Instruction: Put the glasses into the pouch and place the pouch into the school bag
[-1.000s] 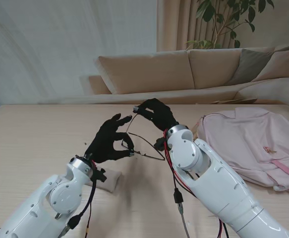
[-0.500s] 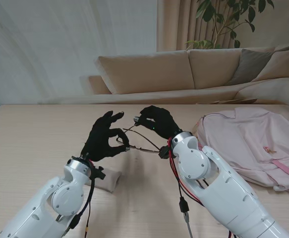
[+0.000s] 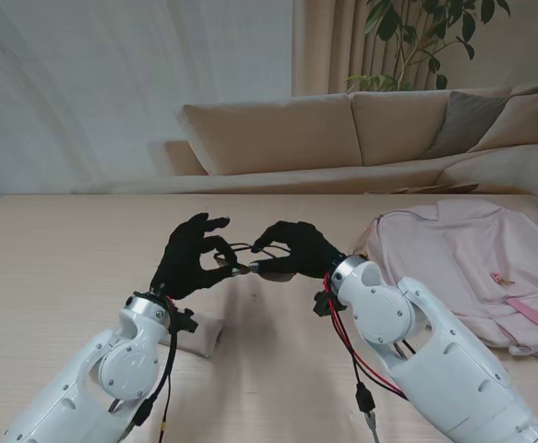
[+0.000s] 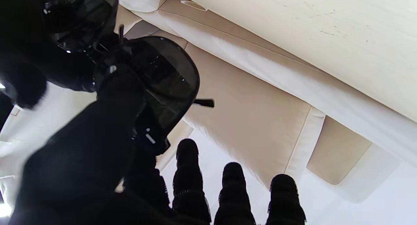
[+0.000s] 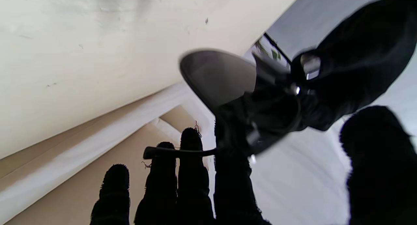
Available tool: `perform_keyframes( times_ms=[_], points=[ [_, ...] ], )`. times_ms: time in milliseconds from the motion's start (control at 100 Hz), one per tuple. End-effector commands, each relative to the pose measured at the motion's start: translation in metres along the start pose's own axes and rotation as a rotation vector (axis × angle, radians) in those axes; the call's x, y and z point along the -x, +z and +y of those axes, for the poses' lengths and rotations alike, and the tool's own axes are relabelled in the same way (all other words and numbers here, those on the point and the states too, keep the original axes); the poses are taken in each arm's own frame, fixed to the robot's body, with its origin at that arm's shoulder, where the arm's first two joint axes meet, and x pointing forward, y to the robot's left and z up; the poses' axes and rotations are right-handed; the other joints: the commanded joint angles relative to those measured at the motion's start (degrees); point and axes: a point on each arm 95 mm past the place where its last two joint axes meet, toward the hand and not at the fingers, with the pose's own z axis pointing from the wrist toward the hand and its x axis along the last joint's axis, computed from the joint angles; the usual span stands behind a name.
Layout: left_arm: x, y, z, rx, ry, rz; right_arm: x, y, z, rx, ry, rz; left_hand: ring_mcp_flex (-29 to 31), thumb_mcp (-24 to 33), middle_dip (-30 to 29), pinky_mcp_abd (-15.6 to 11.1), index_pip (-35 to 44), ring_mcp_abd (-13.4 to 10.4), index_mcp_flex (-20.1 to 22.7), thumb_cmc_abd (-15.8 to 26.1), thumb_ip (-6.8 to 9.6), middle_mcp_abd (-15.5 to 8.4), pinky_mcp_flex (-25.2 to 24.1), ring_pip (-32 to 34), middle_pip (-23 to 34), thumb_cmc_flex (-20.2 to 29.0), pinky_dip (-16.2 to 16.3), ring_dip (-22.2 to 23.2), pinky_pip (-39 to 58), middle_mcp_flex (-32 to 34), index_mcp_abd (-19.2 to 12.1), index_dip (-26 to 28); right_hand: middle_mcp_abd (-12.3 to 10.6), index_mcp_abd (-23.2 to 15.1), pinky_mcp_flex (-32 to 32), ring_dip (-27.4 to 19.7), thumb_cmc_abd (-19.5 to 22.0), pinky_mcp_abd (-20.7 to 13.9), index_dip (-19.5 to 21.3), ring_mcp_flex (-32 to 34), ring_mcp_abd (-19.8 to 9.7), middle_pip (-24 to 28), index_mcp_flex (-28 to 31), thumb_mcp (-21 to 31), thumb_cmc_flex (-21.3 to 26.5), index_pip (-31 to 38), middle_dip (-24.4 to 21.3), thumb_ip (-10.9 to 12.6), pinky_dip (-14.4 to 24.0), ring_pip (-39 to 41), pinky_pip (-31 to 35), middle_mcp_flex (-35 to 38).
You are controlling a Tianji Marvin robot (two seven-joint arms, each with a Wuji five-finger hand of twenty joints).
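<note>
Pinching glasses (image 3: 247, 261) between them, left hand (image 3: 195, 257) & right hand (image 3: 292, 247) both grip frame mid-air; pouch (image 3: 197, 336) lies near left wrist, school bag (image 3: 472, 263) beyond right forearm.

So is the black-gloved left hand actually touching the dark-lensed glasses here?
Touching. The left wrist view shows the left hand's thumb and forefinger pinched on the glasses frame beside the lens.

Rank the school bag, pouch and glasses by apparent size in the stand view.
1. School bag, clearly largest.
2. Pouch, partly hidden by the left arm.
3. Glasses, mostly hidden by both hands; order with pouch unsure.
</note>
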Motion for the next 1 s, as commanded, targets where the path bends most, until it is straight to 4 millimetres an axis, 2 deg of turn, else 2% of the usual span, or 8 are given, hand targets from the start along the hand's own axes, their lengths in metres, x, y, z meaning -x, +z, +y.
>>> perform_keyframes(
  times_ms=[0,250,460,690,730,790,870,990],
  points=[
    [-0.004,0.001,0.003,0.007,-0.022,-0.004,0.003,-0.003,0.002,-0.026,-0.048,0.002,1.66,-1.00,1.29,1.47,4.43,0.63,-0.75,4.69,1.77,-0.05,-0.93,1.36,0.88,1.79,-1.25,0.60,2.38,2.87,1.41,1.37,0.26,-1.13,-0.79,-1.09,-2.00,0.07,1.05,0.73,-0.58,-0.47,-4.21,0.16,-3.61,1.30,-0.40,2.83,-0.61,-1.23,-2.37,-2.70],
    [-0.002,0.003,0.005,0.012,-0.040,-0.021,0.005,-0.001,-0.001,-0.054,-0.106,-0.017,14.16,-1.51,4.18,4.07,5.18,3.88,-2.41,5.84,2.50,2.65,-0.42,4.57,1.31,2.67,-1.72,2.22,6.19,18.54,3.04,3.04,3.22,-0.09,2.46,1.03,-7.29,2.78,1.67,6.63,2.39,5.50,-8.94,4.04,-0.88,6.72,1.93,3.21,-2.29,3.19,-2.39,3.76],
    [-0.002,0.005,0.006,0.013,-0.044,-0.017,0.002,0.004,-0.006,-0.039,-0.141,-0.017,17.34,-1.48,6.45,4.30,5.66,3.62,-3.13,6.24,2.35,1.78,-0.30,6.05,2.88,2.84,-2.36,3.53,7.05,22.10,3.87,3.09,2.75,-0.20,6.20,5.36,-6.91,5.13,2.72,14.76,4.48,16.39,-6.10,-1.05,7.86,11.34,6.45,3.44,-3.75,11.94,-1.40,12.25],
    [-0.003,0.006,0.008,0.014,-0.054,-0.014,-0.005,0.005,-0.005,-0.024,-0.227,0.017,20.83,-3.15,11.88,4.73,6.90,3.83,-4.90,7.59,2.52,1.98,0.05,8.50,5.66,3.80,-3.04,6.00,8.06,23.33,6.03,2.99,1.58,-2.90,12.13,7.08,-5.32,8.17,5.04,22.83,4.66,19.39,0.35,-0.79,14.37,15.27,7.31,3.50,-5.27,16.43,0.03,20.22],
    [-0.003,0.006,0.009,0.014,-0.058,-0.016,-0.006,0.004,-0.005,-0.016,-0.243,0.017,20.99,-3.40,12.89,4.64,7.11,3.74,-5.13,7.83,2.60,2.12,0.03,8.62,5.70,3.95,-3.11,6.20,8.09,23.34,6.41,2.89,1.70,-3.14,12.67,7.71,-4.75,8.53,5.92,24.59,4.80,19.97,2.12,1.19,15.23,16.11,7.93,2.60,-5.35,18.10,2.52,22.19],
    [-0.003,0.007,0.009,0.014,-0.063,-0.016,-0.006,0.005,-0.006,-0.001,-0.263,0.019,21.30,-3.55,13.38,4.63,7.25,3.70,-5.33,7.95,2.61,2.08,0.11,8.87,5.78,4.01,-3.11,6.37,8.17,23.46,6.69,2.84,1.67,-3.58,10.37,7.82,-5.52,8.86,8.15,27.24,4.95,19.97,4.66,7.15,14.90,16.37,9.62,1.03,-13.13,19.47,15.06,25.18],
    [-0.003,0.008,0.010,0.015,-0.068,-0.014,-0.007,0.006,-0.009,0.016,-0.268,0.019,21.70,-3.75,14.20,4.51,7.45,3.32,-5.30,7.97,2.65,2.01,0.14,9.36,5.90,4.01,-3.09,6.70,8.31,23.63,6.73,2.67,2.21,-3.64,5.02,7.85,-13.93,8.33,8.42,29.35,5.44,19.57,6.83,25.48,10.14,16.31,10.10,-1.28,-20.73,20.42,33.61,27.19],
    [-0.005,0.009,0.011,0.018,-0.065,-0.005,-0.010,0.008,-0.012,0.015,-0.274,0.011,22.30,-3.86,15.32,4.50,7.60,3.22,-5.12,7.75,2.74,2.15,0.30,10.19,5.87,3.98,-2.95,7.25,8.76,24.10,6.59,2.40,2.17,-3.97,3.81,8.22,-15.03,8.13,9.09,30.26,5.52,19.73,7.59,28.16,8.97,16.54,10.30,-1.77,-21.70,21.40,40.35,28.03]
  ],
)
